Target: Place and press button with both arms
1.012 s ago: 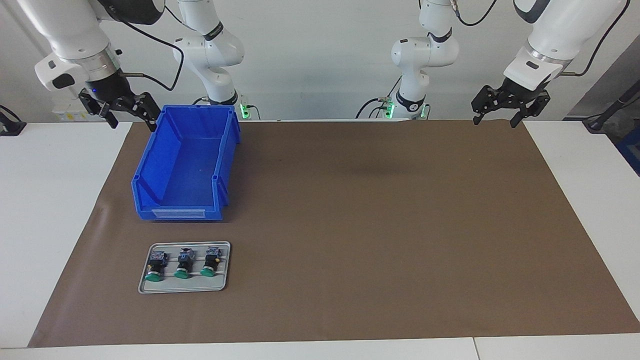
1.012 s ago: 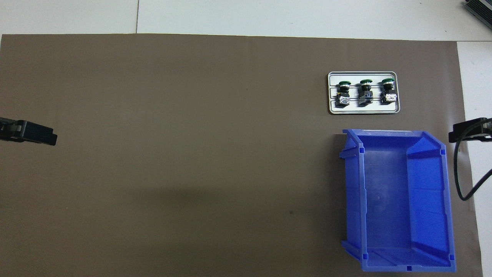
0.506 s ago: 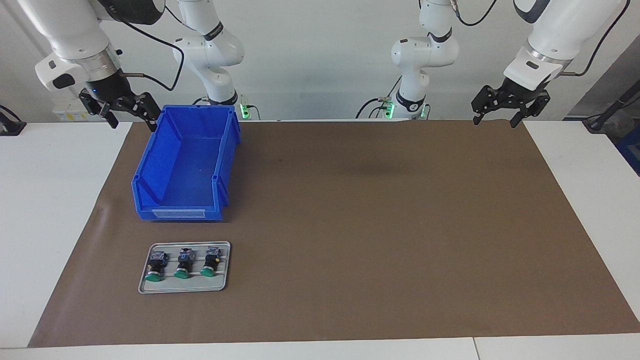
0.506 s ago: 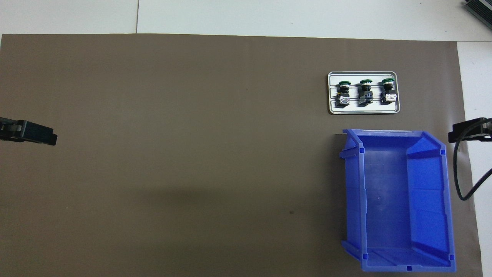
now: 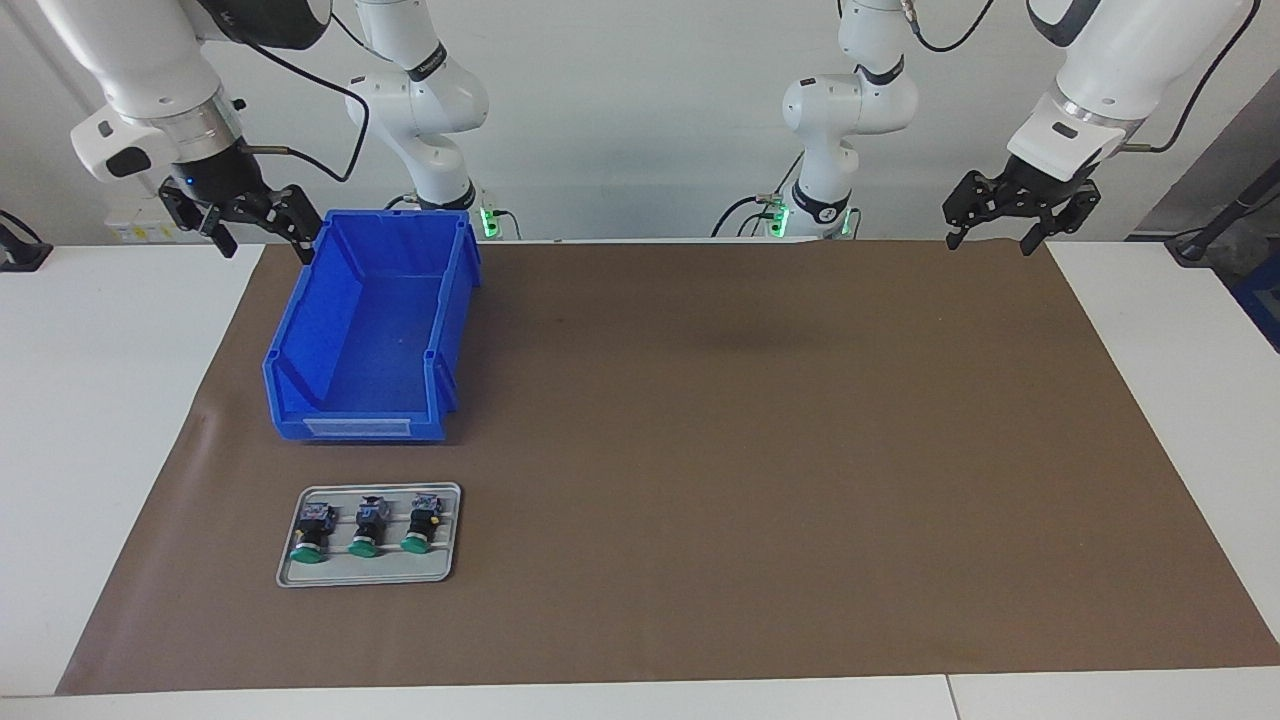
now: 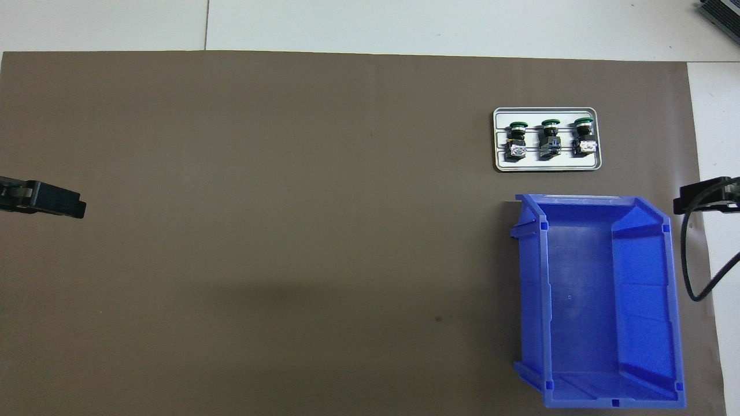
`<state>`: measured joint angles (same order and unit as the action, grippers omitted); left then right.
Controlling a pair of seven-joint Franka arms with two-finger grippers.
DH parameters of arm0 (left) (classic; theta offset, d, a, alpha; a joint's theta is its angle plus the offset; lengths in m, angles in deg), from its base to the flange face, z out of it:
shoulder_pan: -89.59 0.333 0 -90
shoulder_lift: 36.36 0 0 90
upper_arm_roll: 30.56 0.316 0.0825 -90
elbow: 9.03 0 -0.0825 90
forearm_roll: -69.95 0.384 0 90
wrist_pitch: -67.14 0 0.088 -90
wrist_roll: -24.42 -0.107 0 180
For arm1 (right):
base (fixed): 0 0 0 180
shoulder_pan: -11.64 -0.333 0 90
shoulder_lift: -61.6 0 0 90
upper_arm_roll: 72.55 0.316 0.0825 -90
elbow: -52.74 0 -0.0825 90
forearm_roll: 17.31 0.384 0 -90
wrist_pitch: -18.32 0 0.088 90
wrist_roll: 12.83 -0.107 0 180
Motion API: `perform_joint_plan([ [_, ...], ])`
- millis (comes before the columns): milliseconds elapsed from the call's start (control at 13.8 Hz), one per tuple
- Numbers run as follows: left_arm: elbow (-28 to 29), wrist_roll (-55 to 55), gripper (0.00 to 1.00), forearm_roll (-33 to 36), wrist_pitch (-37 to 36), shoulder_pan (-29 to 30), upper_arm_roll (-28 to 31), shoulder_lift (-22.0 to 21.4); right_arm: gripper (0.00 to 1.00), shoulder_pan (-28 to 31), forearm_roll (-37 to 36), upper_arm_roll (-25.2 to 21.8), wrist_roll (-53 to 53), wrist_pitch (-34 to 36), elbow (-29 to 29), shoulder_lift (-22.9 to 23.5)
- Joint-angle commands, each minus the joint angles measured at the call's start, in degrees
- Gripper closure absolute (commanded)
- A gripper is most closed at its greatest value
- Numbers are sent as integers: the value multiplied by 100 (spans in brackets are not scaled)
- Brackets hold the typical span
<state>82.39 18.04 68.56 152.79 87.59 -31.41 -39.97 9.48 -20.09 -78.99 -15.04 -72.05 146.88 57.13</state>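
Three green-capped buttons lie on their sides in a row on a small grey tray [image 5: 370,573]; the middle button [image 5: 367,528] shows in the overhead view too [image 6: 549,140]. The tray [image 6: 546,166] lies toward the right arm's end of the table, farther from the robots than the blue bin. My right gripper [image 5: 263,243] is open and empty, raised beside the bin's corner nearest the tray; its tip shows in the overhead view [image 6: 699,196]. My left gripper [image 5: 990,240] is open and empty, raised over the mat's edge at the left arm's end [image 6: 55,201].
An open blue bin [image 5: 355,428], empty, stands on the brown mat [image 5: 750,450] between the tray and the right arm's base; it also shows in the overhead view [image 6: 533,289]. White table borders the mat.
The right gripper has edged very slightly; nothing else has moved.
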Motion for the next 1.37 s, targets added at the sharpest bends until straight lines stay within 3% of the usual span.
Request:
perform_joint_plan([
  [0, 52, -12, 0, 41, -57, 42, -29, -62, 0, -3, -11, 29, -59, -348, 34, 60],
  [289, 52, -12, 0, 41, -57, 42, -29, -62, 0, 5, 270, 29, -16, -1139, 42, 490],
  [940, 52, -13, 0, 41, -57, 42, -29, -62, 0, 32, 331, 161, 202, -3178, -71, 2493],
  [1302, 52, -12, 0, 41, -57, 42, -29, -62, 0, 40, 358, 284, 380, -4057, -98, 3145],
])
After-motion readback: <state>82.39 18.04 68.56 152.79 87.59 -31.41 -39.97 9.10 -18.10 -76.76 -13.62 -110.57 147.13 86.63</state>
